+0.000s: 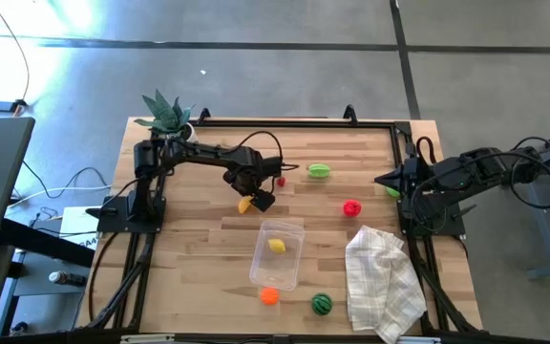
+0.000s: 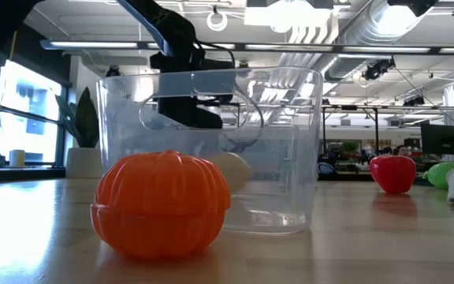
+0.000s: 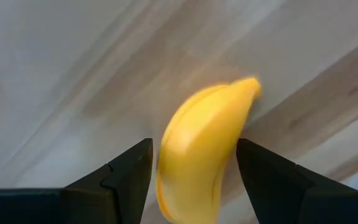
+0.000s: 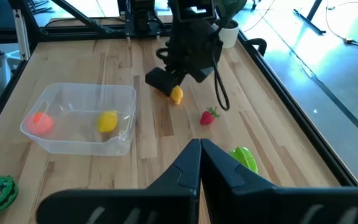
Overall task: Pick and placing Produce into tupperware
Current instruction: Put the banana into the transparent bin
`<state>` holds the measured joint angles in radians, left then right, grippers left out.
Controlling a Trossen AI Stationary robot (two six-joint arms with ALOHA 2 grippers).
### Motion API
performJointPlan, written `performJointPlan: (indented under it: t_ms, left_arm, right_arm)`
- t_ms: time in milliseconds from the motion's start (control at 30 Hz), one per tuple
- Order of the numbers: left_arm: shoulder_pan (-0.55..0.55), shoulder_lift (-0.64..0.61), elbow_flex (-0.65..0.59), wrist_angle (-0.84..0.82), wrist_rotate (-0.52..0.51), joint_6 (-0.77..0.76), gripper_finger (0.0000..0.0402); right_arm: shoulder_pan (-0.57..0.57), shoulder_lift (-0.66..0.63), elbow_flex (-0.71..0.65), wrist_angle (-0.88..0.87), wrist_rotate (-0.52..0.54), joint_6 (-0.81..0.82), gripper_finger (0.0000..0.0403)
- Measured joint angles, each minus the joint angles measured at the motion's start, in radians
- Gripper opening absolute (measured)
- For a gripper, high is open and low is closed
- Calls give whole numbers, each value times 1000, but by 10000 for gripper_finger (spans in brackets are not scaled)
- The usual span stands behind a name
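A yellow banana (image 3: 204, 149) lies on the wooden table left of centre, also seen in the high view as the banana (image 1: 245, 204). My left gripper (image 3: 194, 144) points down over it, open, one finger on each side of the banana with narrow gaps. The clear tupperware (image 1: 278, 253) stands near the front middle with a yellow lemon (image 1: 276, 246) inside. An orange (image 1: 269, 296) sits on the table just outside the tub's near end. My right gripper (image 4: 199, 146) waits shut at the table's right edge.
Loose on the table are a striped watermelon (image 1: 322, 304), a red fruit (image 1: 351, 207), a small strawberry (image 1: 280, 181) and two green pieces (image 1: 319, 171), (image 1: 391, 191). A white checked cloth (image 1: 382, 277) lies front right. A potted plant (image 1: 167, 115) stands at the far left corner.
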<state>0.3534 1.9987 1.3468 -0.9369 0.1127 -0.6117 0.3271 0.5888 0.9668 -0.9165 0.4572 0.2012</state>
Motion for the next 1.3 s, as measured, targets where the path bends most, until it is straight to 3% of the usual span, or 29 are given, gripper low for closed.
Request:
performJointPlan:
  t_ms: [1300]
  left_arm:
    - [0, 31, -1, -16, 6, 66, 220]
  right_arm:
    - [0, 0, 0, 0, 0, 0, 0]
